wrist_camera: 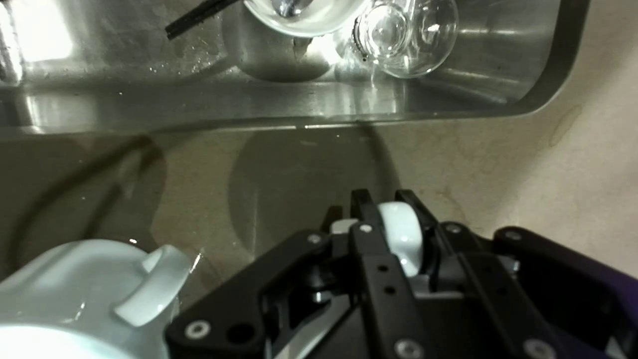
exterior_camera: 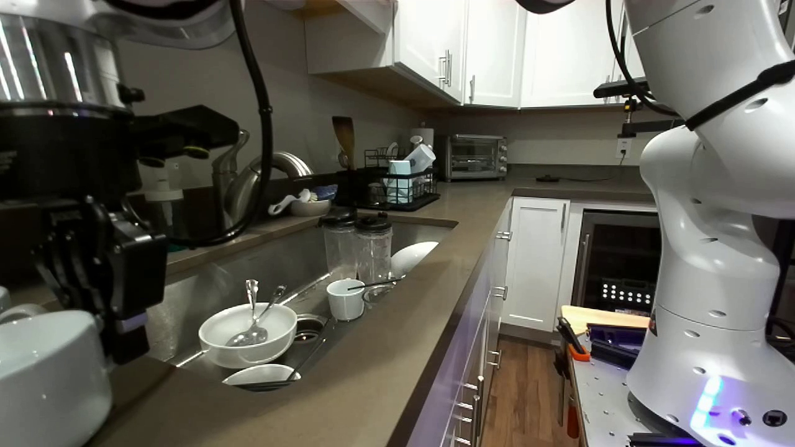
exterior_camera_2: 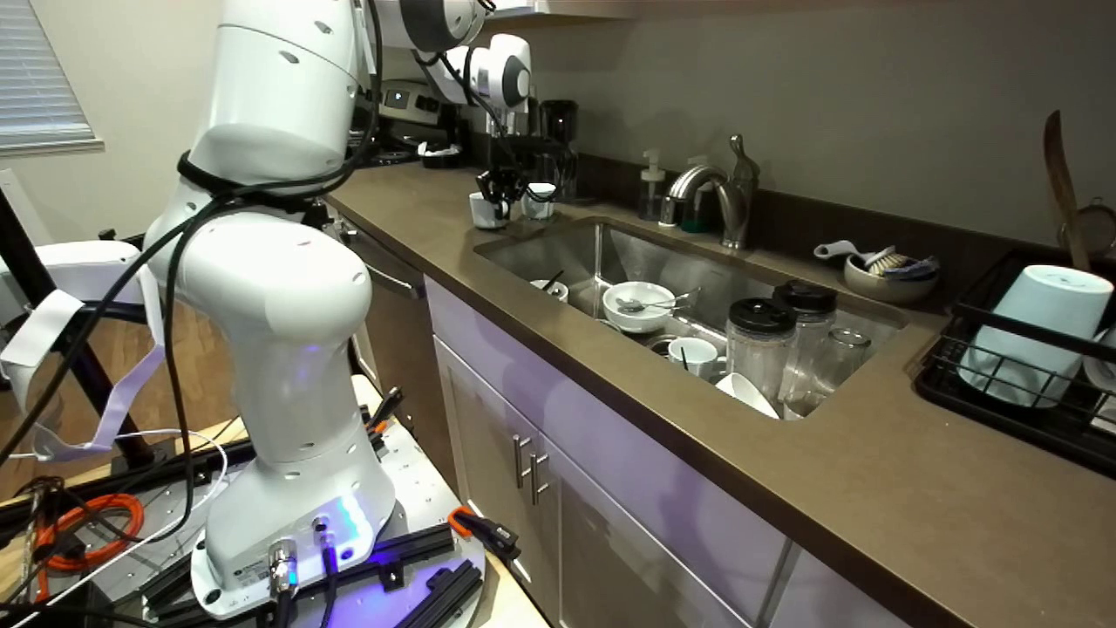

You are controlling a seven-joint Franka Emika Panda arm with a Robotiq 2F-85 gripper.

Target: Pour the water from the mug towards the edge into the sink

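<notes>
fingers (wrist_camera: 368, 244) clamp the white mug (exterior_camera: 49, 385) by its handle (wrist_camera: 401, 234) (robot base label (exterior_camera_2: 252, 571) too small to read)

No text, brand or number can be read in any view. In an exterior view, the robot base (exterior_camera_2: 279, 515) bears small print (exterior_camera_2: 251, 571), too fine to make out. In an exterior view, pale marks (exterior_camera: 7, 158) on the black housing (exterior_camera: 62, 155) may be lettering, though blurred.

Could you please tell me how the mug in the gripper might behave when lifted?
The mug looks glossy and ceramic-like, so probably rigid and breakable. With the gripper only on its handle, it may twist or tip.
</notes>
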